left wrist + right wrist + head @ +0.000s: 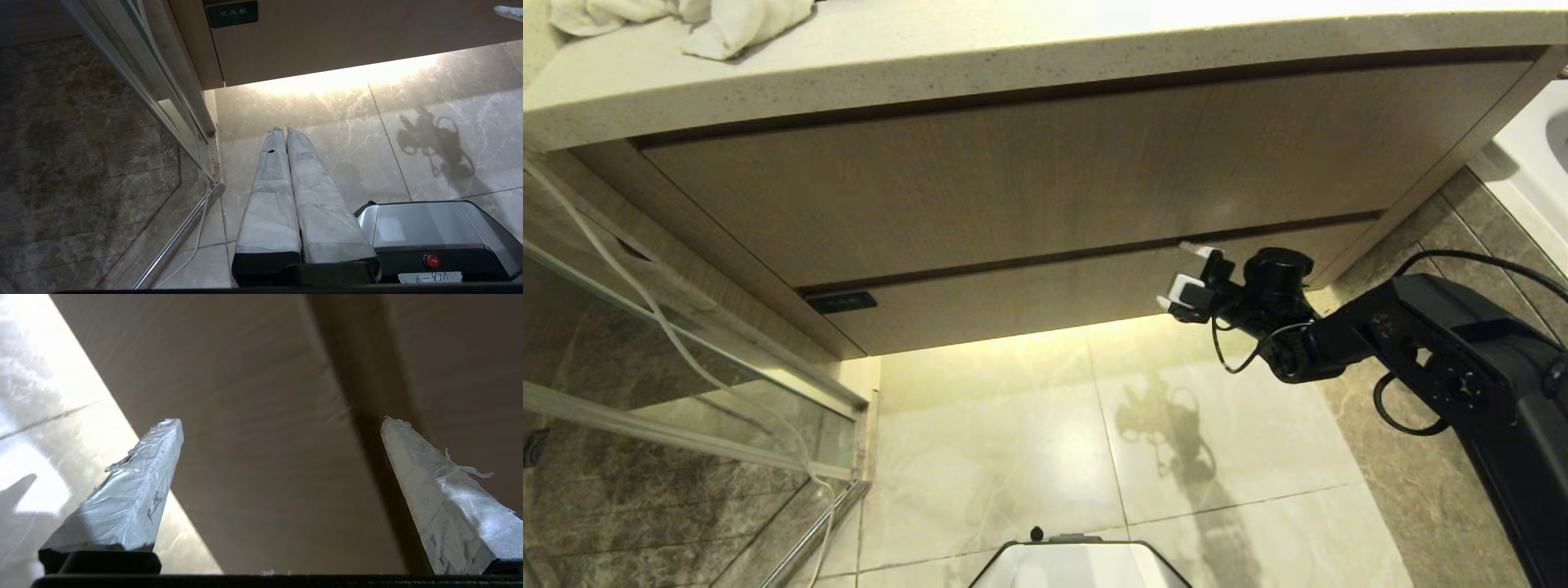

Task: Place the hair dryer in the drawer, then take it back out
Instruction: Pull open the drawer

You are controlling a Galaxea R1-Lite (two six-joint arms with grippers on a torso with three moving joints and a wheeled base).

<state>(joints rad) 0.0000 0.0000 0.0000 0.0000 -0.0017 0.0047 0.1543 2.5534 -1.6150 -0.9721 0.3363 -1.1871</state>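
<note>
Right claw [1186, 276] spread wide, seemingly just off the closed drawer [1045, 298].

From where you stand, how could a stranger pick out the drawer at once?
Under the pale stone counter hangs a wood cabinet. The drawer is its low, narrow strip beneath the taller panel. Only the drawer carries a small dark plate at its left end.

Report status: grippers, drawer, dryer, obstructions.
Right gripper open, empty, at the drawer front's right end. Left gripper shut, parked low. Drawer closed; dryer not in view. Nothing in the way.
</note>
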